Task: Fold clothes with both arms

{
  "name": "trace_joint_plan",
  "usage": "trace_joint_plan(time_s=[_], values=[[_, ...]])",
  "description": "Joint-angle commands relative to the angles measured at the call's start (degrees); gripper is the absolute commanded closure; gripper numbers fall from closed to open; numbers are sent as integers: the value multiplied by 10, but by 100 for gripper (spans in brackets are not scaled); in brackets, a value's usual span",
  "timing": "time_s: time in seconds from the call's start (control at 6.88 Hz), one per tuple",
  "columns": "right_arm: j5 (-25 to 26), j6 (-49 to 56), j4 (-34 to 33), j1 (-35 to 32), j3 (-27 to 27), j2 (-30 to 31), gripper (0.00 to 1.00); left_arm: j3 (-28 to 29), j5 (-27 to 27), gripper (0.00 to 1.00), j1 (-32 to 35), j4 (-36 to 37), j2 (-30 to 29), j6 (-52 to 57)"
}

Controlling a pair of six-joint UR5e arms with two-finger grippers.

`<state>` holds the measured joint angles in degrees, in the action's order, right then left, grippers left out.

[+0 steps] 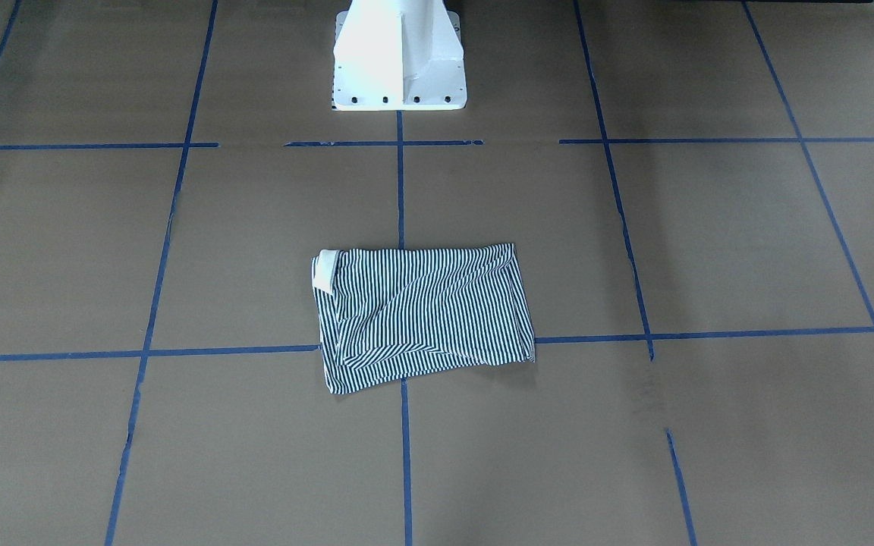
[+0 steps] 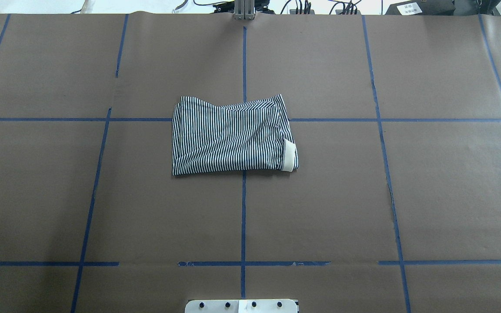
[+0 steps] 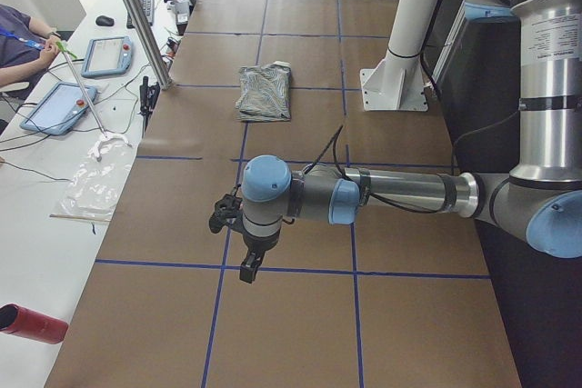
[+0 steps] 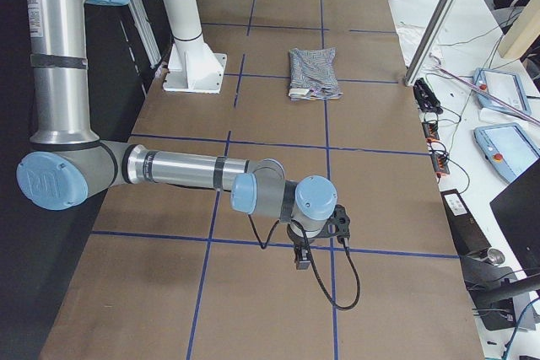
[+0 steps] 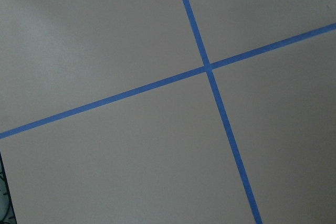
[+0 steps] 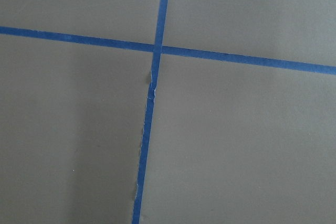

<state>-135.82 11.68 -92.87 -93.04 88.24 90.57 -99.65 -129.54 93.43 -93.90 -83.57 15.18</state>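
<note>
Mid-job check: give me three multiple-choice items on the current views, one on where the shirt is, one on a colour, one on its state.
1. Where does the shirt lie?
A. at the middle of the table, across a tape line
B. hanging off one end
C. in a bin

2. What colour is the collar?
A. red
B. cream
C. green

3. What state is the shirt in?
A. spread flat, sleeves out
B. folded into a compact rectangle
C. lifted in the air

Key:
1 A: the overhead view shows it centred over the middle tape line.
2 B: a pale cream strip shows at one corner.
3 B: its edges are doubled over, it rests on the table, and the left arm and right arm are well away from it.
</note>
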Motion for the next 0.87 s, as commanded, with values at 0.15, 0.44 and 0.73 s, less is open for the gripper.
trace_joint_plan(time_s=[0.15, 0.44, 0.73], values=[[32, -125, 72, 0, 17, -2, 0, 4, 0, 0, 0, -1, 1, -1], [8, -126, 66, 0, 38, 0, 0, 8, -4, 0, 0, -1, 1, -1], [3, -126, 66, 6, 47, 3, 0, 7, -3, 0, 0, -5, 1, -42]])
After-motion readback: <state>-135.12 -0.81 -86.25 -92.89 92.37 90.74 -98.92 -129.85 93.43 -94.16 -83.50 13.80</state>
